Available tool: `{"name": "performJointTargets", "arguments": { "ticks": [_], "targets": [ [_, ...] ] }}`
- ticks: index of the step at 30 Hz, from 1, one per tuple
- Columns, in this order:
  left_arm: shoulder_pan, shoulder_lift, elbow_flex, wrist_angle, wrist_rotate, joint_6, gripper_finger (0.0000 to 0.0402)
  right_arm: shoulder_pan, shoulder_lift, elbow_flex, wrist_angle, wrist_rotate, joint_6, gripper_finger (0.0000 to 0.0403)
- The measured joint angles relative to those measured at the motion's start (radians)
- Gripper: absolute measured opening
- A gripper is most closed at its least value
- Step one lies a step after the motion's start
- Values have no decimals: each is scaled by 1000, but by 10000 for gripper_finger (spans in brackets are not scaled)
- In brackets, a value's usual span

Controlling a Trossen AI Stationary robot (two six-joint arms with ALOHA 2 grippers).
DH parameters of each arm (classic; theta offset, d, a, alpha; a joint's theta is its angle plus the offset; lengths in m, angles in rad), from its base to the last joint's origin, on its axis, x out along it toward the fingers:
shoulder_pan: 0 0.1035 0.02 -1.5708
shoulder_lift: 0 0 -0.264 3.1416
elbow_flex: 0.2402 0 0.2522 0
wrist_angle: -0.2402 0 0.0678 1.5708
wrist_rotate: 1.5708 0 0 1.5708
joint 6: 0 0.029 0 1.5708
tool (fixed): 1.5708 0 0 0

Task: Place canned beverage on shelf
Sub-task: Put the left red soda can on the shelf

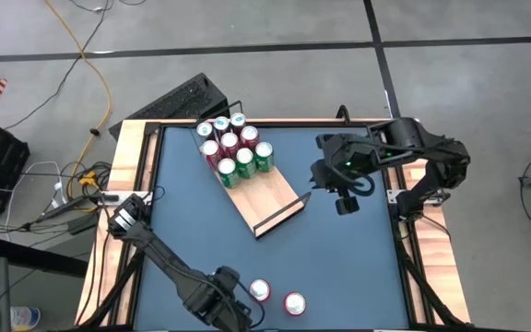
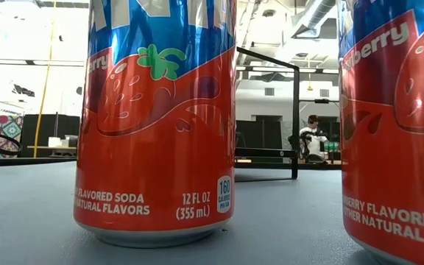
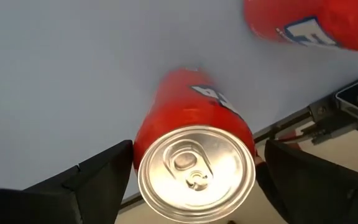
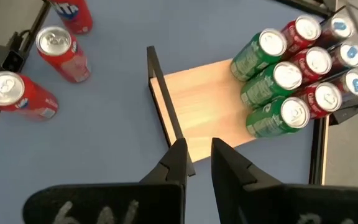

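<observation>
The left gripper [image 1: 231, 309] hangs low at the near edge of the table [image 1: 358, 258], its fingers [image 3: 98, 171] spread wide on either side of a red can [image 3: 194, 158] that stands upright between them, neither finger touching it as far as I can see. That can [image 1: 260, 291] has a second red can [image 1: 294, 303] just beside it to the right. Farther back, the shelf [image 1: 265, 195] lies at an angle on the table, with a cluster of red, green and blue cans [image 1: 236, 148] packed together on its far-left end and bare wood on the rest. The right gripper [image 1: 346, 205] hovers above the table just right of the shelf's near end, its fingers [image 4: 176, 165] drawn nearly together with nothing between them. Over the table's far edge a person [image 2: 313, 138] sits well back in the room.
</observation>
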Motion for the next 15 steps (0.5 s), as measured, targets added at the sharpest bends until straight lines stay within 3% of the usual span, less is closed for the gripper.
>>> {"name": "performJointTargets", "arguments": {
  "ticks": [8, 15],
  "targets": [
    [-2, 3, 0, -6, 13, 17, 340, 0, 1, -33, 6, 0, 0, 59],
    [-4, 3, 0, -8, 25, 67, 271, 0, 1, -34, 6, 0, 0, 59]
  ]
}}
